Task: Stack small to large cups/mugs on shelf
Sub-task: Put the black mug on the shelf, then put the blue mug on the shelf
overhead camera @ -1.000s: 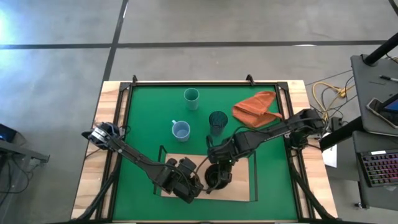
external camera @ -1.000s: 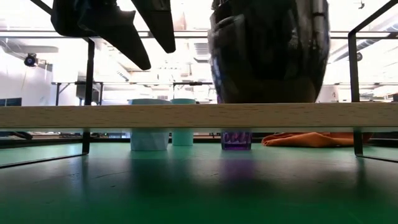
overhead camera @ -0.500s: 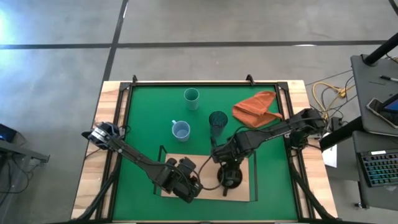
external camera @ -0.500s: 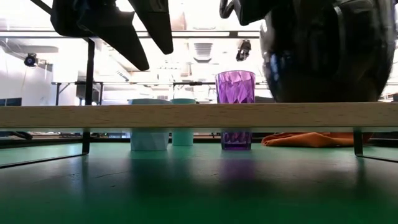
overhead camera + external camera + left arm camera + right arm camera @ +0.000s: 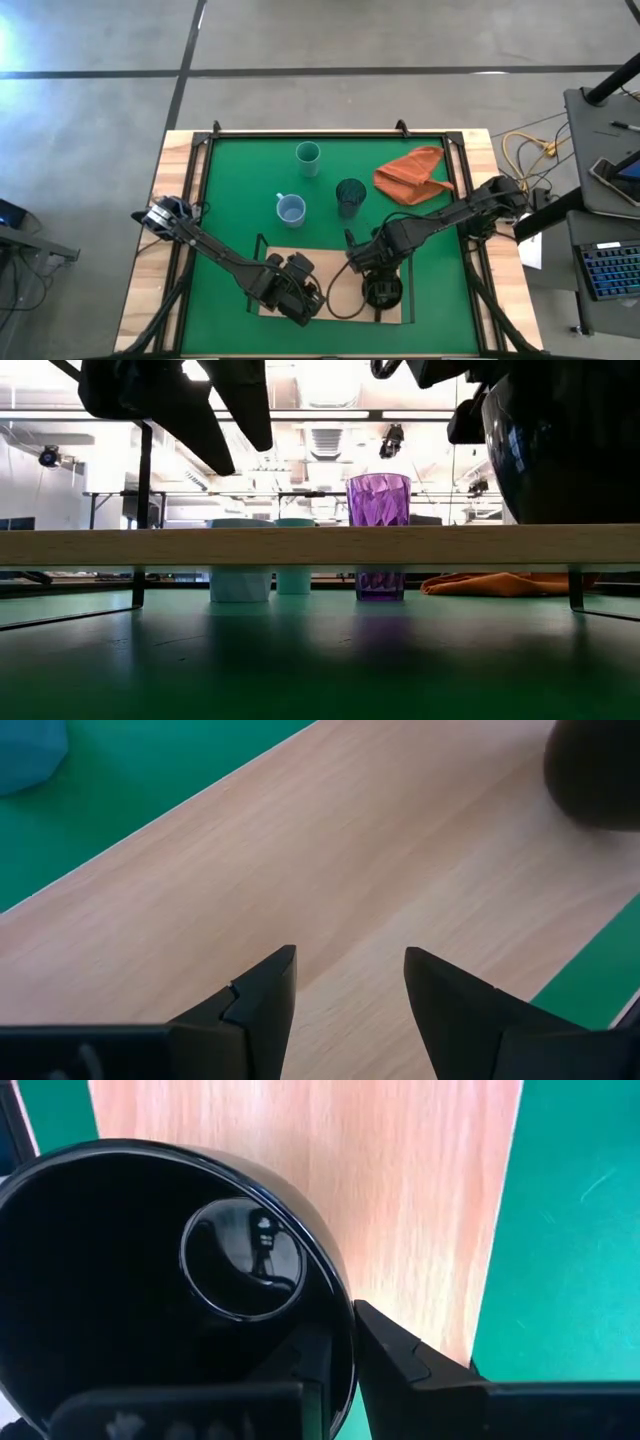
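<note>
The black mug [image 5: 383, 290] stands upright on the right part of the light-wood shelf [image 5: 322, 258]. It fills the right of the low view [image 5: 570, 450], its base down at the board [image 5: 300, 546]. My right gripper [image 5: 372, 272] is shut on its rim. My left gripper [image 5: 312, 300] hovers open and empty over the shelf's left part [image 5: 400, 870]. The light blue mug [image 5: 291, 209], the pale teal cup [image 5: 308, 156] and the purple tumbler [image 5: 350, 194] stand on the green mat beyond the shelf. My right gripper holds the black mug by its rim wall [image 5: 345, 1342], one finger inside the mug and one finger [image 5: 420, 1370] outside. The fingers come from above, slanting in from the far right. The mug is upright, its mouth up, over the board [image 5: 400, 1180].
An orange-red cloth [image 5: 412, 174] lies on the green mat [image 5: 240, 180] at the far right. Thin black uprights [image 5: 145, 510] stand at the shelf's ends. In the low view the tumbler [image 5: 378, 500] shows above and below the board; the two pale cups [image 5: 240, 582] show under it.
My right gripper has carried the black mug along the shelf toward the table's right edge and a little toward the near edge, keeping it upright. In the low view the mug has cleared from in front of the purple tumbler.
</note>
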